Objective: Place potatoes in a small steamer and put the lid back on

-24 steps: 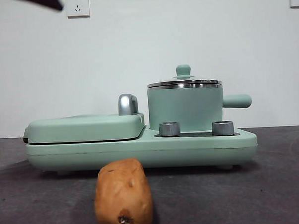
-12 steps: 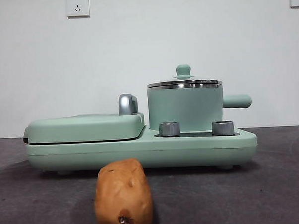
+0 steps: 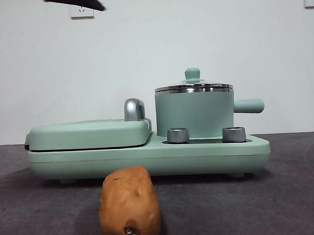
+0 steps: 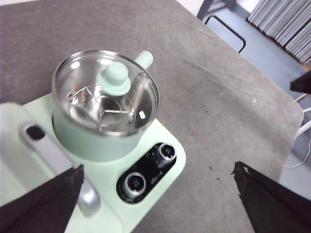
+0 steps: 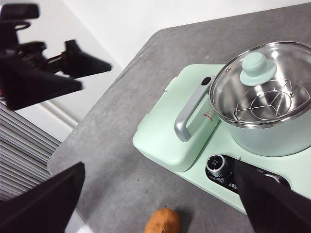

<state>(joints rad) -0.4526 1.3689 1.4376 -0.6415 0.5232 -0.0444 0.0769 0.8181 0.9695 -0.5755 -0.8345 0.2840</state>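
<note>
Back in frame at the upper left of the front view: a black arm tip (image 3: 76, 2), gone half a second ago and now reaching further right than a second ago, across the wall outlet (image 3: 82, 12). Everything on the table unmoved.

Potato (image 3: 129, 204) lying on the grey table (image 3: 285, 195), nearest the front camera, its dark-spotted end forward, just before the mint-green cooker base (image 3: 148, 159) and apart from it. From the right wrist view, only the potato's top visible at the lower edge.

Small steamer (image 3: 194, 115) seated on the base's right half, stubby handle (image 3: 249, 106) pointing right, glass lid (image 3: 193, 87) on its steel rim, green knob (image 3: 192, 74) upright. Wire rack (image 4: 104, 109) visible through the glass from the left wrist camera. Flat griddle cover (image 3: 90, 133) with chrome handle (image 3: 134, 109) filling the left half beside the pot; two steel dials (image 3: 178, 135) on the base in front of the pot.

Left gripper (image 4: 160, 194) hanging high over the cooker, jaws wide apart, holding nothing, lidded pot well clear beneath and ahead of them. Right gripper (image 5: 160, 204) likewise raised above the table, jaws spread and empty, potato lying between them in view but far below, no contact. Other arm (image 5: 39, 63) seen from the right wrist camera, held off beyond the table's edge.
</note>
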